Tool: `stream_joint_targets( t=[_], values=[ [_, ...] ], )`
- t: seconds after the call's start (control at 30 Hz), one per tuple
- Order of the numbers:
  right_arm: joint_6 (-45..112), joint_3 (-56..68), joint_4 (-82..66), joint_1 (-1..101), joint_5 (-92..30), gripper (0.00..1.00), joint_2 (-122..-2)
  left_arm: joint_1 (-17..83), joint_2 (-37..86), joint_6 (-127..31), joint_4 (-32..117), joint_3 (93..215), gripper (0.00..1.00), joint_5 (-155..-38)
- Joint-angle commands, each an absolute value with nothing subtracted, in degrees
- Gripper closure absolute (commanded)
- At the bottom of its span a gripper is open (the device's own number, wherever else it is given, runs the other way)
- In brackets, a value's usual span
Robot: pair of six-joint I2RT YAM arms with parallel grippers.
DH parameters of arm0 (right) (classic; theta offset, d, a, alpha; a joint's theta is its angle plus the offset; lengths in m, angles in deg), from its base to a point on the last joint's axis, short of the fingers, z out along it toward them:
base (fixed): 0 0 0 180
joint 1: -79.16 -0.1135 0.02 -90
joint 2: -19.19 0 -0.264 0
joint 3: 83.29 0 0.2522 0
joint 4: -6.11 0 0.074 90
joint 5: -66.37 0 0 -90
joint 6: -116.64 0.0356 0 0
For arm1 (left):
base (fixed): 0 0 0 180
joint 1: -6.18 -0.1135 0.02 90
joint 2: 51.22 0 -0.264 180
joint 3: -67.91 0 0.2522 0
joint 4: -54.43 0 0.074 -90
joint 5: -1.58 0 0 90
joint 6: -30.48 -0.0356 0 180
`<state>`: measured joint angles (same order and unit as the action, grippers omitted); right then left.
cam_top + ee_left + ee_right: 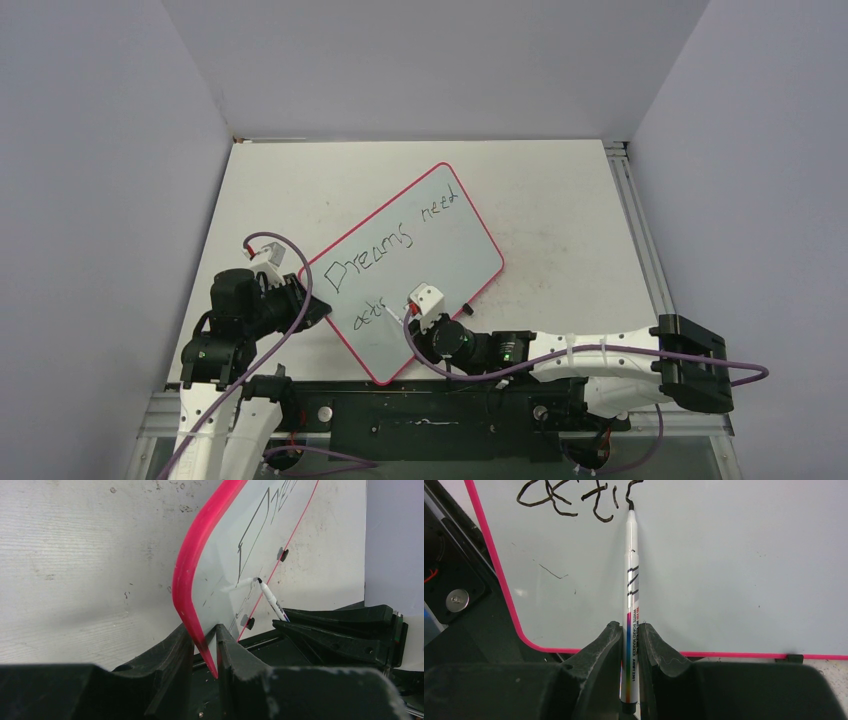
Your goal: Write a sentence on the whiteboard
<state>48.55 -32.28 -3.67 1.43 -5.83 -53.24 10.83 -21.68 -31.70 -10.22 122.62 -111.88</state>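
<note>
Right wrist view: shows the right gripper clamped on a marker, both fingers pressed to the lower part of the barrel. Points the marker away from the camera, black tip touching the whiteboard at the end of a curved stroke. Places that stroke at the right end of the lower row of the sentence, with only a few looped letters in frame here. Shows the board's pink rim along the left and bottom edges, with one small black foot at the lower right.

Left wrist view: shows the left gripper closed on the board's rounded near corner, rim pinched between the two fingers. Shows the board surface running away almost edge-on, marker tip resting on it further along.

Top external view: finds the board set slantwise on the table, left corner at the left gripper, near part under the right one. Reads "Dreams need" in the upper row; lower row starts "acti".
</note>
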Motion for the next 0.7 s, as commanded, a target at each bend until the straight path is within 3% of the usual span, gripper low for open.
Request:
stream_joint_targets(
  t=[0.0,0.67],
  values=[
    [50.27,-32.63,-4.75,0.96,-2.4,0.95,-51.55,10.32,-21.45,-32.5,-9.33,122.63,0.79,-112.5],
    [47.77,-29.66,-2.84,3.76,-3.58,0.95,-54.54,10.32,-21.25,-32.53,-9.25,122.63,0.79,-112.58]
  ],
)
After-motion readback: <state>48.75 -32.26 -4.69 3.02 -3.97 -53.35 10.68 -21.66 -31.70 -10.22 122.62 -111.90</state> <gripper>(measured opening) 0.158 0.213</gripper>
